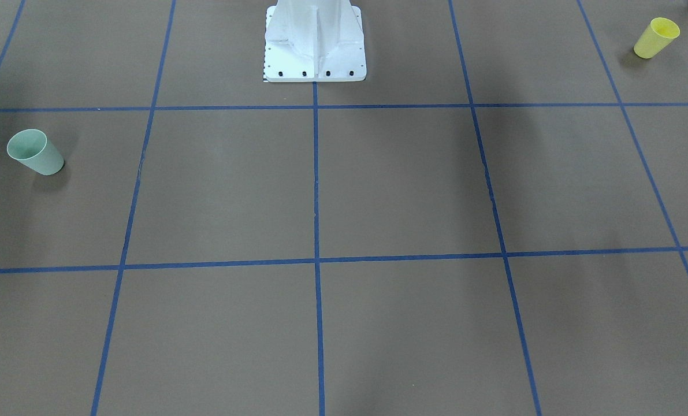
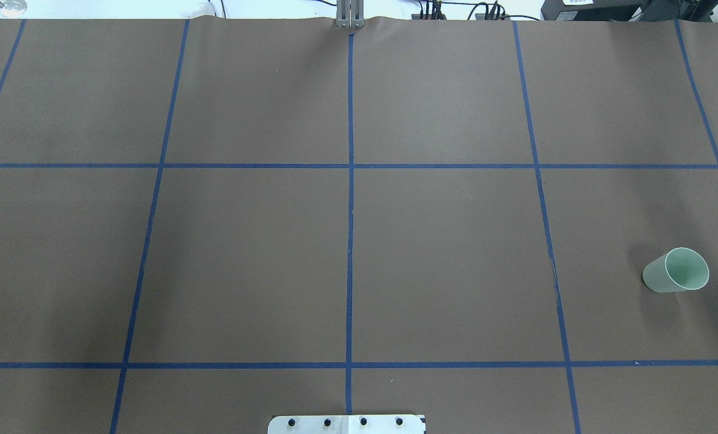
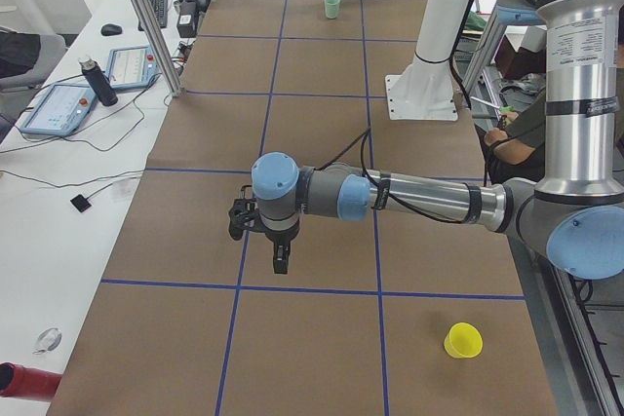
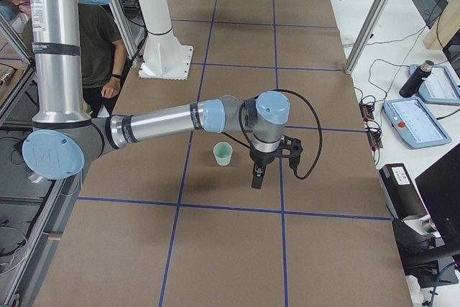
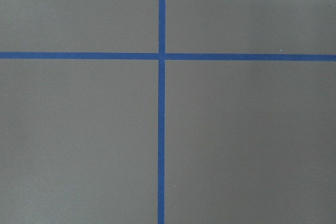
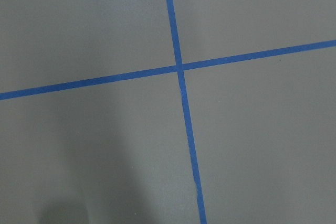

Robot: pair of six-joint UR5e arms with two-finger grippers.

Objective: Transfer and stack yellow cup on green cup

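Shows yellow cup upper right, green cup left edge, upright; left gripper and right gripper open.

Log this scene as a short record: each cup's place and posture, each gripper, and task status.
yellow cup: upright on the table, robot's left end
green cup: upright, empty, robot's right end
left gripper: above the table, clear of the yellow cup; open
right gripper: above the table beside the green cup, not touching; open
stacking: not yet done; cups at opposite ends
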